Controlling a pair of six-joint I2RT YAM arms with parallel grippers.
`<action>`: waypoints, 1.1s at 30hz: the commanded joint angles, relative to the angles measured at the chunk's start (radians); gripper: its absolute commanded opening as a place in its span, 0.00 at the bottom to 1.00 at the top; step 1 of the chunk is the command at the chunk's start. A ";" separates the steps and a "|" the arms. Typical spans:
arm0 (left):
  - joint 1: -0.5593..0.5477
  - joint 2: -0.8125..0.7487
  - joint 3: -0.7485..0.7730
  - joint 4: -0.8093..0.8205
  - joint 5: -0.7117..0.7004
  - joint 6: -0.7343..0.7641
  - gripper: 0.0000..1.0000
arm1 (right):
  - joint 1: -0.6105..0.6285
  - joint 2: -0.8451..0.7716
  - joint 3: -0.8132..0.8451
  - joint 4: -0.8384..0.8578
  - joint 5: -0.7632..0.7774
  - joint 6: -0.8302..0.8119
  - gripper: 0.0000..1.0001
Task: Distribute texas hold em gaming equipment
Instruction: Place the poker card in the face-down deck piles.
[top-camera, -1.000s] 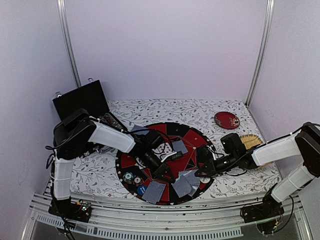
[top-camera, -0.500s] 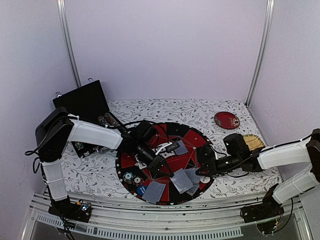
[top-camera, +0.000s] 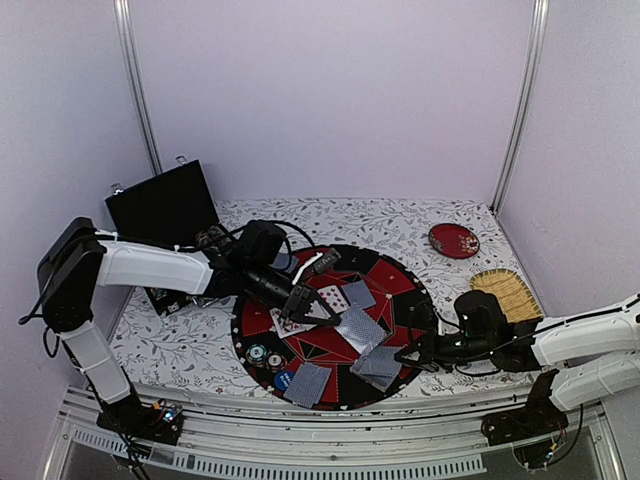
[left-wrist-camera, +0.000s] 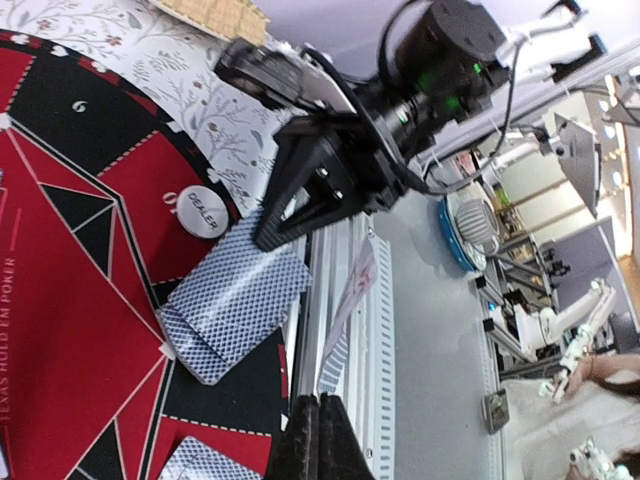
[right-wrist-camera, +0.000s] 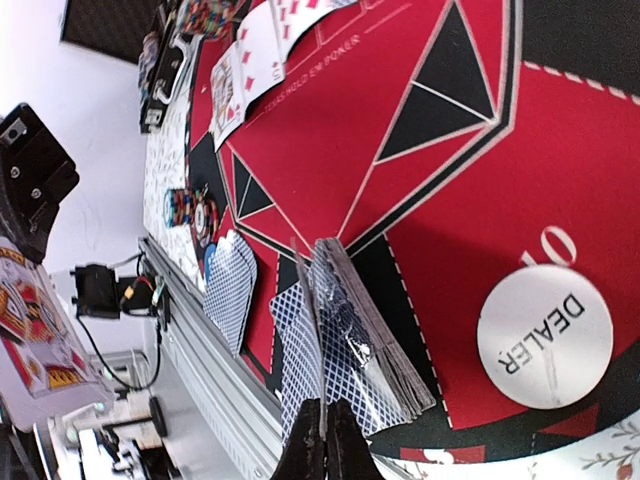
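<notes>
Step in hand: dealing cards around the round game mat (top-camera: 392, 282). Left tool (left-wrist-camera: 318, 412) is clenched on a card (left-wrist-camera: 352, 300), held on edge over the mat just right of centre. Right tool (right-wrist-camera: 322, 425) is clenched on a second card (right-wrist-camera: 306, 320) at the mat's 4 o'clock rim, just beside the card stack (right-wrist-camera: 375, 330) and near the dealer button (right-wrist-camera: 543, 335). Chips (top-camera: 265, 356) sit at 7 o'clock. Next, by my reading: carry each card to an unfilled seat, lower it flat, release. The thin edge grip may slip.

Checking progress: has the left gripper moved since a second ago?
Yes: left gripper pulled back across the poker mat, away from its near edge, toward the case.
</notes>
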 joint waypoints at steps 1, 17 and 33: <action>0.026 -0.013 -0.027 0.077 -0.046 -0.065 0.00 | 0.050 -0.013 -0.018 0.087 0.129 0.146 0.02; 0.029 -0.021 -0.034 0.098 -0.077 -0.074 0.00 | 0.129 0.024 -0.018 0.013 0.089 0.245 0.30; 0.032 -0.077 -0.029 0.032 -0.109 -0.004 0.00 | 0.174 -0.206 0.334 -0.439 0.243 -0.205 0.76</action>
